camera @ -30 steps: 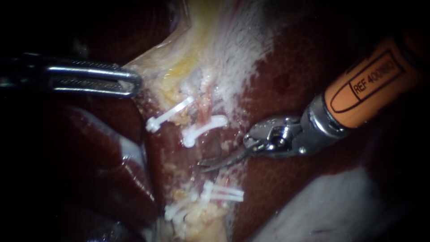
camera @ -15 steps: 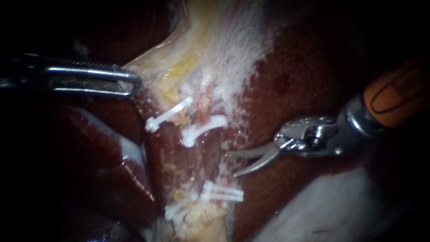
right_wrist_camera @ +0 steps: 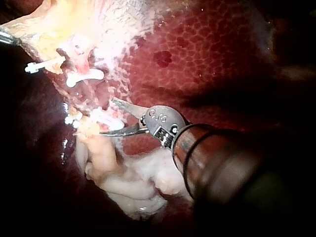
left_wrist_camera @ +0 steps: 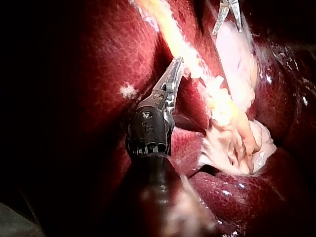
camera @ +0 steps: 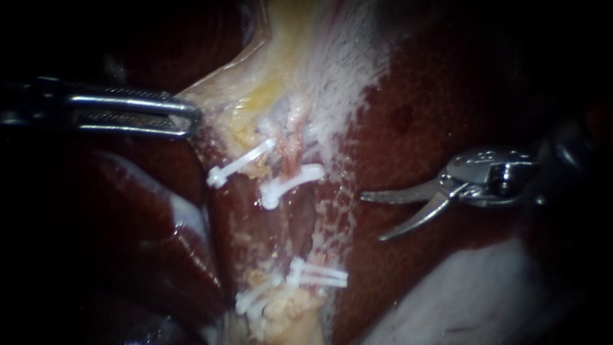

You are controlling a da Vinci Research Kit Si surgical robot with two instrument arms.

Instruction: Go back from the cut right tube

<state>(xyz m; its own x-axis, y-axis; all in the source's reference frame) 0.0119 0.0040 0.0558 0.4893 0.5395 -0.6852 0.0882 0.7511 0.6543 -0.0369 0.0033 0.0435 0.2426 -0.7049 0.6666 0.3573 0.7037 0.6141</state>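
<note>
Lying among the white clips (camera: 290,184), the cut right tube (camera: 294,156) looks soft, wet and easy to tear, so I think nothing should grab it. My right instrument (camera: 372,218) is apart from it over the liver (camera: 434,96), jaws wide open and empty. My left instrument (camera: 191,118) pinches pale tissue (camera: 223,96).

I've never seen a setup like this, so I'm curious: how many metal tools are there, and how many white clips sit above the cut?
Instruments: 2, the left instrument and the right instrument
White clips above the cut: 2
Total: 4
</note>
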